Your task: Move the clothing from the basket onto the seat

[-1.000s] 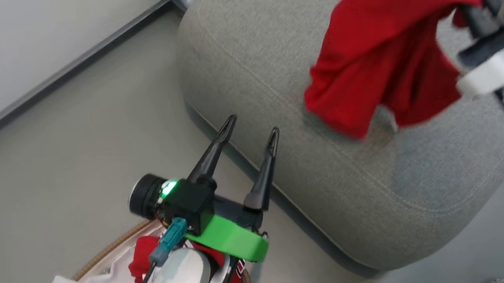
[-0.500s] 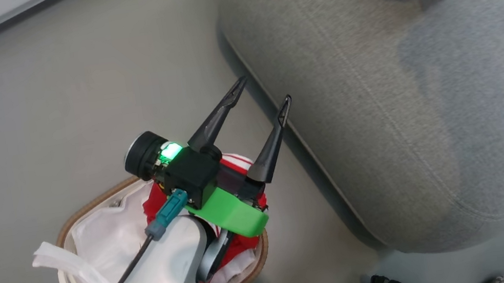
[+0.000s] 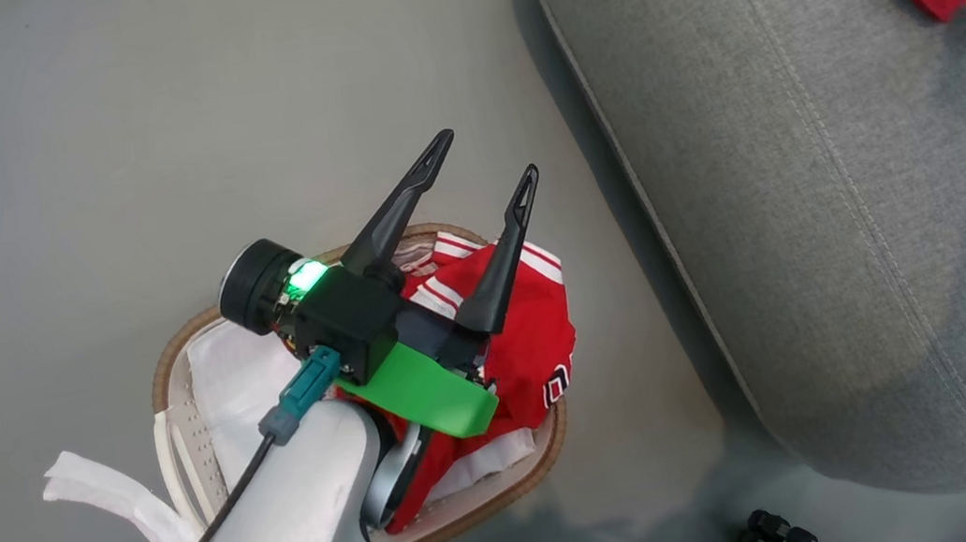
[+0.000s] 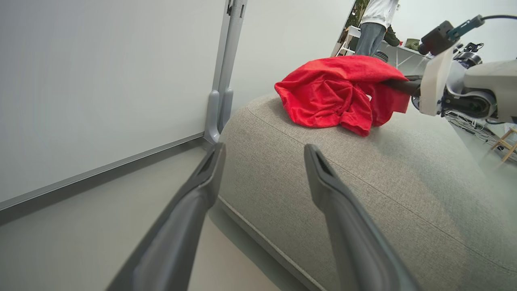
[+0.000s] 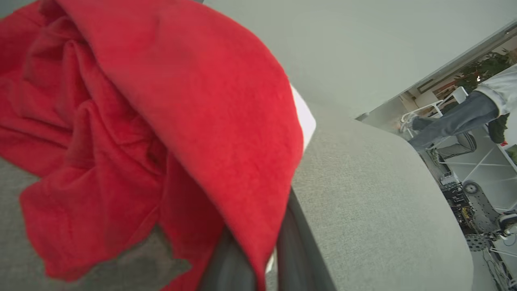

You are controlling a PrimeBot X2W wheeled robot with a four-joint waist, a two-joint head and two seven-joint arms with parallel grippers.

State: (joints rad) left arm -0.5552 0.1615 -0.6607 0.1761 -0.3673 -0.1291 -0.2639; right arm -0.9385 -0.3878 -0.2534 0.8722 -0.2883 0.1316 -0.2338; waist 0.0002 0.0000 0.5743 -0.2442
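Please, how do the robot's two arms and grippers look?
Left gripper: two long black tapering fingers, a black camera block with a green light, a green bracket, a teal plug with a black cable, a silver forearm. Right gripper: dark fingers, a white bracket; plug and forearm alike.

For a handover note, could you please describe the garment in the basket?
Beside the grey seat, an oval white basket with a tan rim stands on the floor. Inside lies the red jersey: white stripes and dark lettering set it apart from the plain white cloth beside it.
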